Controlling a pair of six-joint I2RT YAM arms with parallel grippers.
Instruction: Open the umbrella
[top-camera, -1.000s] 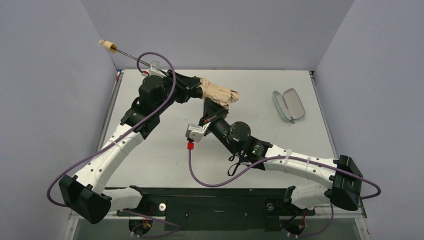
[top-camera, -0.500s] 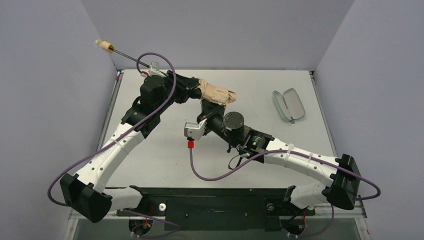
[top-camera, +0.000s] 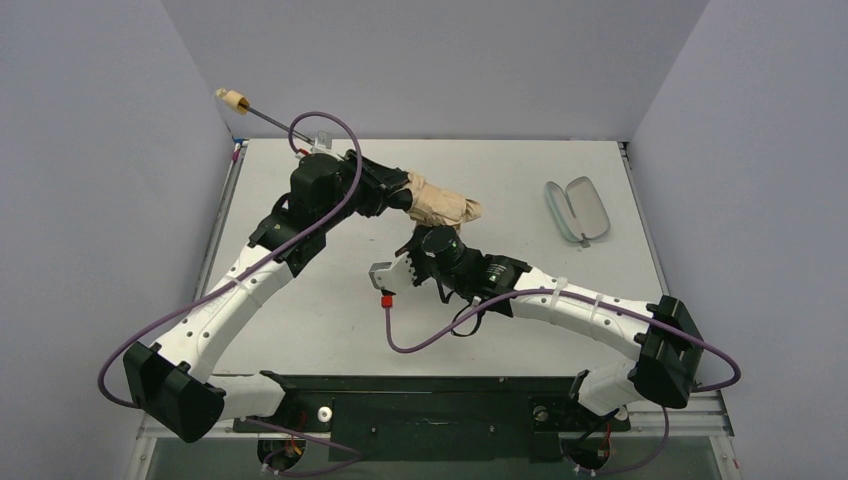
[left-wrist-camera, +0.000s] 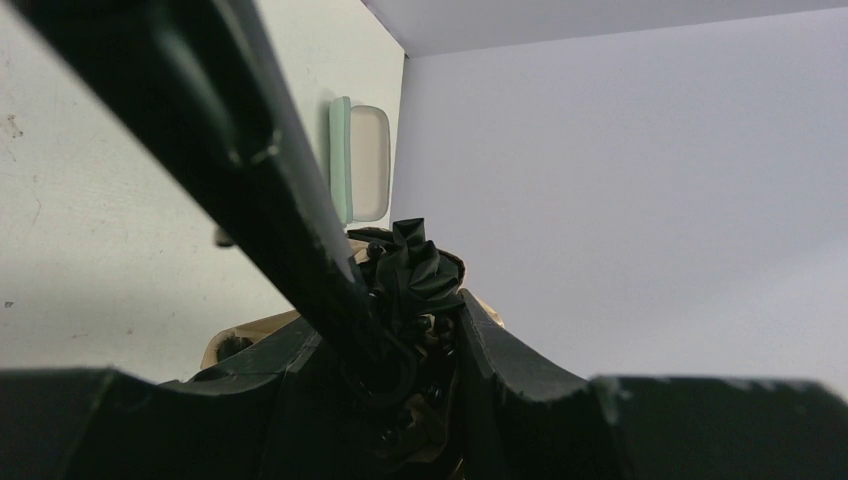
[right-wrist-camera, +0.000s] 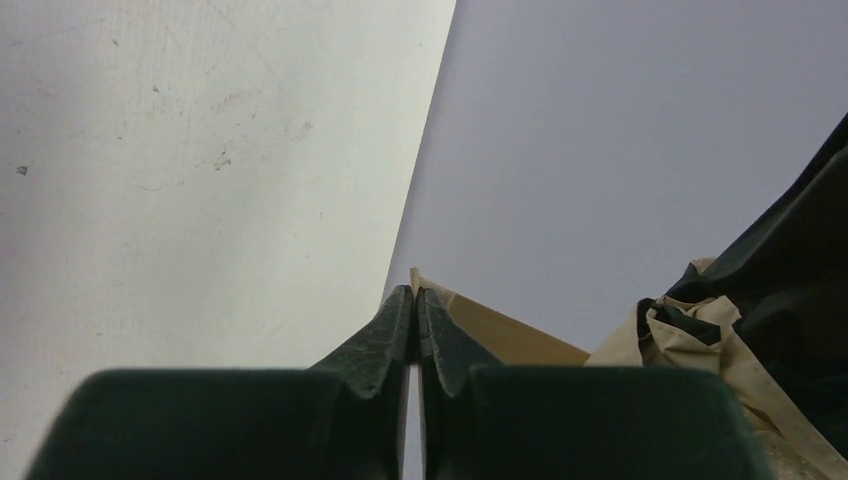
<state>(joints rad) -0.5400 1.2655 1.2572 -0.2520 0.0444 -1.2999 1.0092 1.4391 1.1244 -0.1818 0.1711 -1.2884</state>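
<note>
The folded umbrella (top-camera: 445, 205) was held above the counter (top-camera: 520, 170) near its far edge, its knob (top-camera: 232, 99) pointing past the far-left corner. The left gripper (left-wrist-camera: 405, 340) was clenched on it; the right gripper (right-wrist-camera: 413, 305) pinched a fabric edge (as it seemed). A slow, straight pull was needed, without tearing.

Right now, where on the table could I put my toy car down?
There is bare table between the left arm and the right arm, and more at the back between the umbrella and the green case. The middle is crowded: the left gripper and right gripper meet at the umbrella there.
</note>
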